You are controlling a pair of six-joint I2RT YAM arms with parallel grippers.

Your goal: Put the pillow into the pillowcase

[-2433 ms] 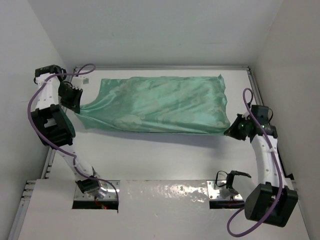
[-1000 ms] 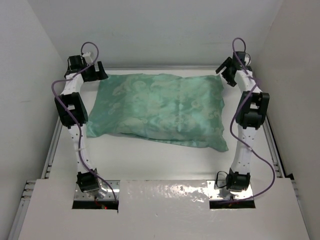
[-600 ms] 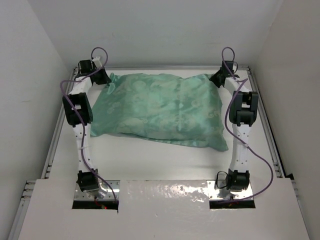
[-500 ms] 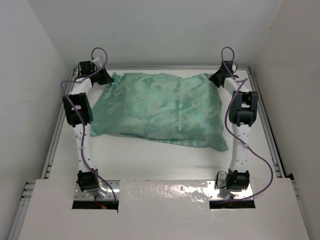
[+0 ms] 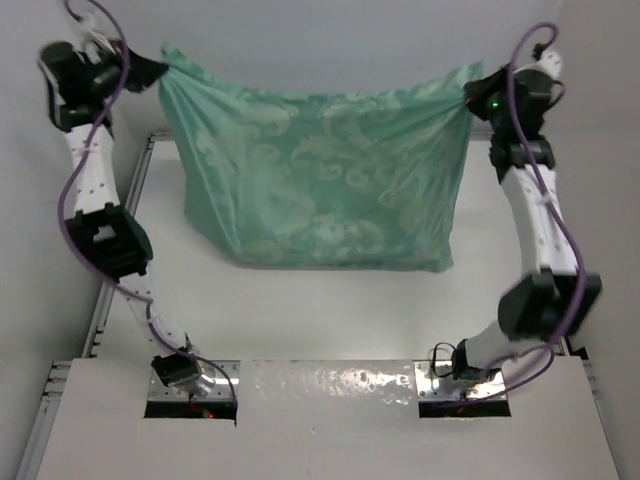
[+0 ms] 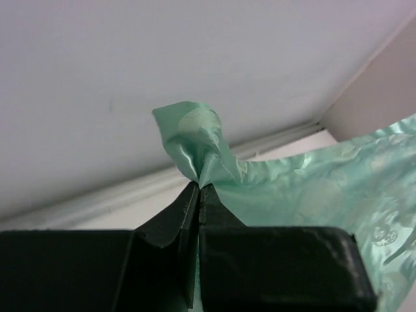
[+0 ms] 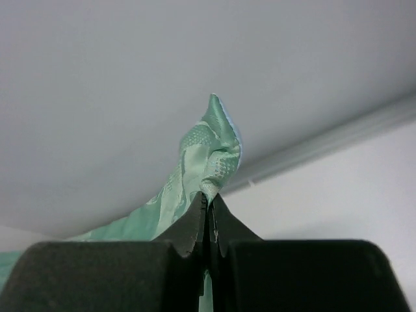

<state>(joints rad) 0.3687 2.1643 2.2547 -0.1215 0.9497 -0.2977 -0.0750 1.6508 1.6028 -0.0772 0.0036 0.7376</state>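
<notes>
From above: shiny sea-green pillowcase (image 5: 320, 180), faint swirl pattern, hung sack-like over the white table (image 5: 300, 310), lower part bulging; left wrist: left gripper (image 6: 198, 192) clenched on its twisted satin left corner; right wrist: right gripper (image 7: 208, 201) pinching its pointed, blue-edged right corner.

Illumination is bright, even and diffuse, from overhead. The pillowcase (image 5: 320, 180) shows a mild sheen and casts a soft shadow on the surface (image 5: 330, 320) beneath it. In both wrist views the fingers (image 6: 172, 224) render near-black with little detail.
</notes>
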